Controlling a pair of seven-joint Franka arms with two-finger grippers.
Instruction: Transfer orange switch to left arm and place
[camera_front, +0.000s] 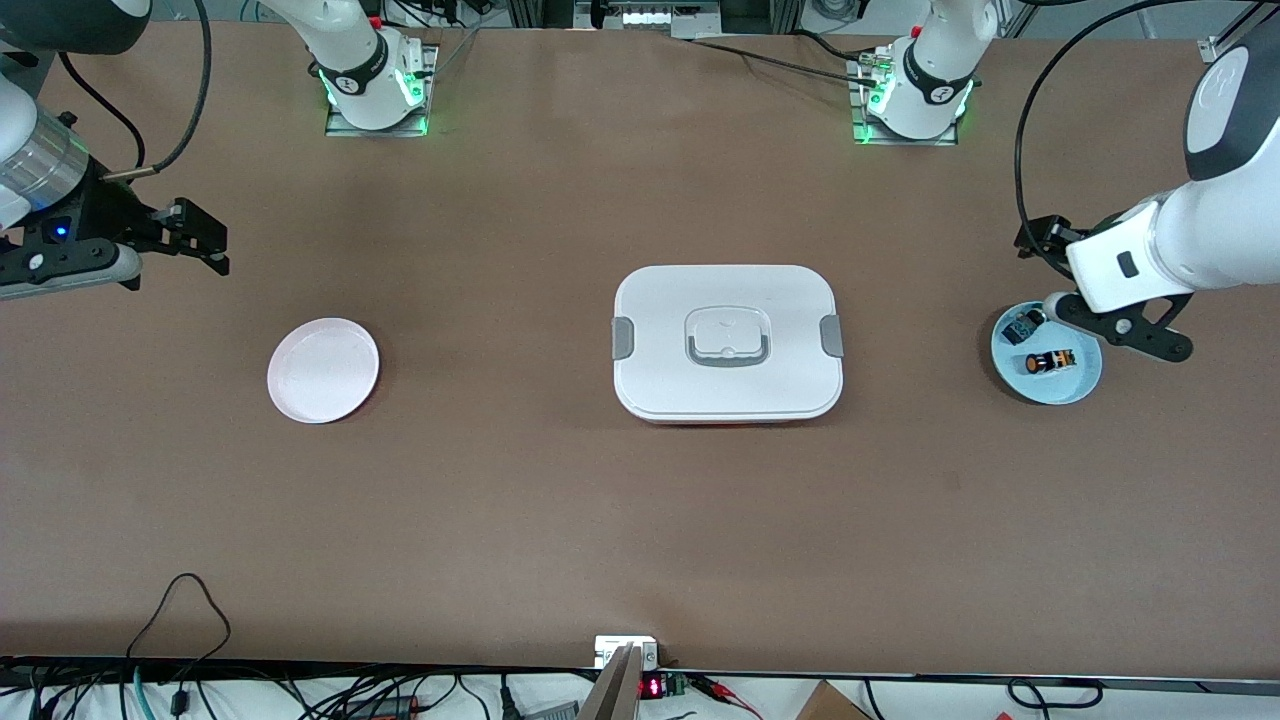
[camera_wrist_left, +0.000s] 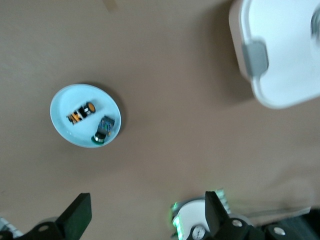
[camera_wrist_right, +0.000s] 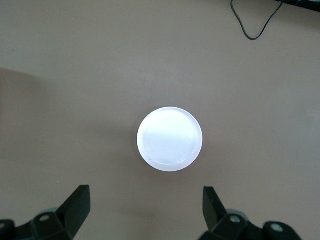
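Front view looks down from high across the table (camera_front: 560, 500), facing both bases. Left wrist view hangs over the blue plate (camera_wrist_left: 85, 115) and the box (camera_wrist_left: 285, 50); right wrist view gazes down on the white plate (camera_wrist_right: 170, 139). Front view shares all three.

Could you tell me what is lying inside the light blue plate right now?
The blue plate holds the orange switch and a blue part with a green cap, lying apart. In the front view the left gripper hides its rim.

Two white robot arms with black joint bands rise from round bases ringed in green light, each trailing a black cable and ending in a black two-fingered hand, the left hand (camera_front: 1040, 268) and right hand (camera_front: 205, 237).
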